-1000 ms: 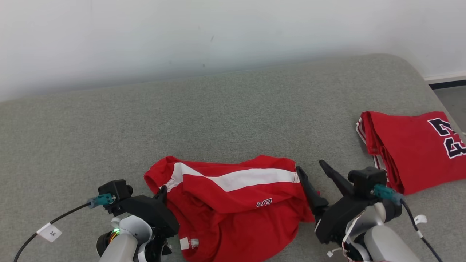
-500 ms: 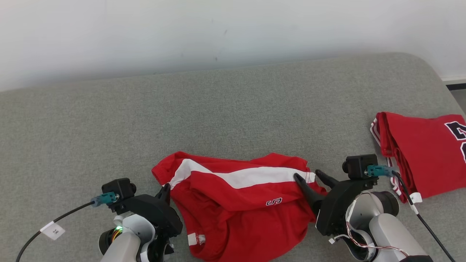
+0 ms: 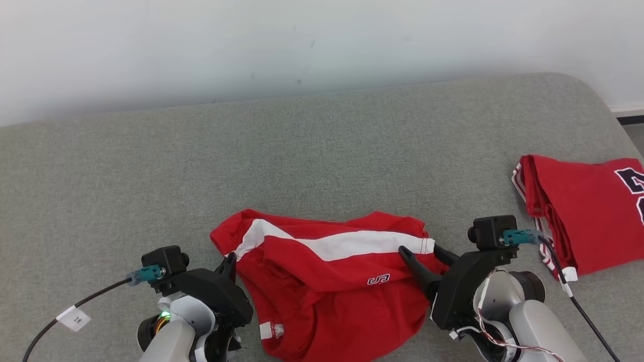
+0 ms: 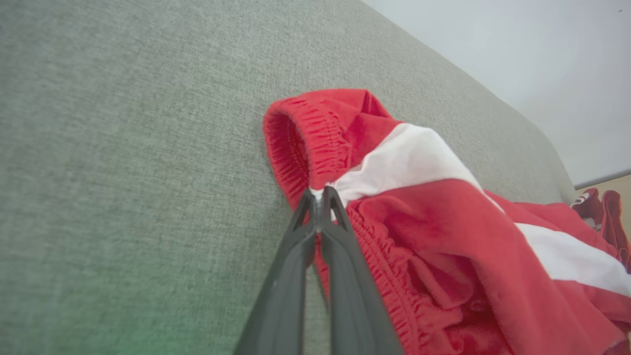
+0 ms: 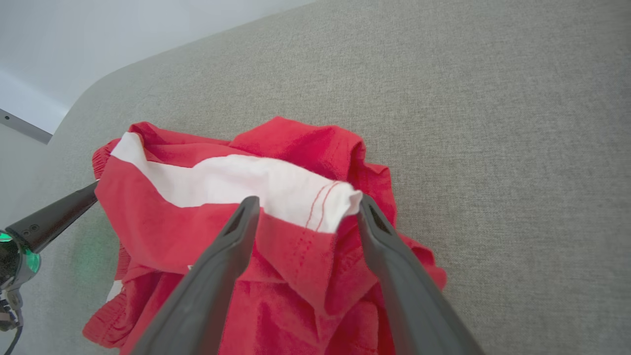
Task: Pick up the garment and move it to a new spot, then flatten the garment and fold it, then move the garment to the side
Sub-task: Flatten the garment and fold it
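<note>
The garment is a pair of red shorts (image 3: 327,296) with a white stripe, lying crumpled on the grey cushion near its front edge. My left gripper (image 4: 319,193) is shut on the shorts' (image 4: 443,236) elastic waistband at their left end, seen again as the left gripper (image 3: 229,261). My right gripper (image 5: 305,209) is open, its two fingers astride the hem of the shorts (image 5: 296,197) where the white stripe ends. In the head view, the right gripper (image 3: 420,254) sits at the shorts' right end.
A second red garment (image 3: 583,211) with dark numerals lies folded at the cushion's right edge. The grey cushion (image 3: 302,166) stretches back to a white wall. A black cable (image 3: 75,306) trails from my left wrist.
The head camera shifted. My right gripper moved in onto the shorts' right hem, and its fingers now straddle the cloth. The left gripper has kept its hold.
</note>
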Controlling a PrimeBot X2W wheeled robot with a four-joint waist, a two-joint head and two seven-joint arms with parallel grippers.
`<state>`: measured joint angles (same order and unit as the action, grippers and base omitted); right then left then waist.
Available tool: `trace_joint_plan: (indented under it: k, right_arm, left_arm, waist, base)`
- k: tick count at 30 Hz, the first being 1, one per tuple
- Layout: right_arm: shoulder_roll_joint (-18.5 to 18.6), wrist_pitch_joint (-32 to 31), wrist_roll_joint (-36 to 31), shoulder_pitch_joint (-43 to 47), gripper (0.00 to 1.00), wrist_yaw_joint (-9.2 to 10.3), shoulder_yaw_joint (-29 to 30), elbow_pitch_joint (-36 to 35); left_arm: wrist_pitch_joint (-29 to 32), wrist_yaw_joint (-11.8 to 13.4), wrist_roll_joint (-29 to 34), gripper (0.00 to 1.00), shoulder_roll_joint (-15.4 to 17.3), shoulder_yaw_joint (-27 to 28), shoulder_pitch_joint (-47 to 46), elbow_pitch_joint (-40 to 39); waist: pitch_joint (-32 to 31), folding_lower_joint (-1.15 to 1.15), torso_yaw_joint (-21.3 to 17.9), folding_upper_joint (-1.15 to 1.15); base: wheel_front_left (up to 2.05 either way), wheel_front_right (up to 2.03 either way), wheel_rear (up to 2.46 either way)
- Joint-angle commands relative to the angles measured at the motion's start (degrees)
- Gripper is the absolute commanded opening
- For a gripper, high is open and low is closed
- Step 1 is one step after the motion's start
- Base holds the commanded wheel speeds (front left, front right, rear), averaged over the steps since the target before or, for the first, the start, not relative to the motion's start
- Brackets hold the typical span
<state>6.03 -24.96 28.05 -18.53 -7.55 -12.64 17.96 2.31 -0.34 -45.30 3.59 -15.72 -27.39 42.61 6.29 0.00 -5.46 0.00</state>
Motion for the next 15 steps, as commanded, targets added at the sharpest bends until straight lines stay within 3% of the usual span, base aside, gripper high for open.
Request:
trace_joint_plan:
  k: [1,2,3,5,6,7,8,15]
  right_arm:
    - [-0.2,-0.2,-0.4,0.8,0.92,0.15,0.1,-0.2]
    - [-0.2,-0.2,-0.4,0.8,0.92,0.15,0.1,-0.2]
    - [-0.3,-0.1,-0.5,0.7,0.85,0.15,0.0,-0.5]
    - [-0.4,0.1,-0.7,0.7,0.44,0.15,0.0,-0.8]
    - [-0.5,0.5,-1.0,0.5,0.35,0.15,0.0,-1.1]
    - [-0.5,0.8,-1.2,0.4,0.14,0.15,-0.1,-1.2]
    - [-0.4,1.3,-1.5,0.2,0.0,0.15,-0.2,-1.4]
    - [0.9,5.0,-3.1,-1.9,0.0,0.15,-0.3,-3.3]
  left_arm:
    - [-0.3,0.0,-0.1,0.0,0.2,0.0,-0.6,0.2]
    - [-0.3,0.0,-0.1,0.0,0.2,0.0,-0.6,0.2]
    - [-0.3,0.0,-0.2,0.0,0.2,0.0,-0.6,0.2]
    - [-0.5,-0.1,-0.2,0.0,0.3,-0.1,-0.7,0.3]
    - [-0.6,-0.1,-0.3,0.0,0.3,-0.1,-0.7,0.3]
    - [-0.7,-0.2,-0.2,0.0,0.3,-0.1,-0.7,0.3]
    - [-0.9,-0.3,-0.3,0.0,0.3,-0.1,-0.7,0.3]
    - [-2.4,-1.8,-2.1,0.0,0.2,1.0,-1.8,-2.0]
  waist:
    - [0.0,0.0,0.1,0.0]
    - [0.0,0.0,0.1,0.0]
    - [0.0,0.0,0.1,0.0]
    - [-0.1,0.0,0.2,0.0]
    - [-0.1,0.0,0.3,0.0]
    - [-0.2,0.0,0.3,0.0]
    - [-0.2,0.0,0.3,0.0]
    - [-0.8,0.0,0.4,0.0]
  base:
    - [0.0,0.0,0.0]
    - [0.0,0.0,0.0]
    - [0.0,0.0,0.0]
    - [0.0,0.0,0.0]
    - [0.0,0.0,0.0]
    - [0.0,0.0,0.0]
    - [0.0,0.0,0.0]
    - [0.0,0.0,0.0]
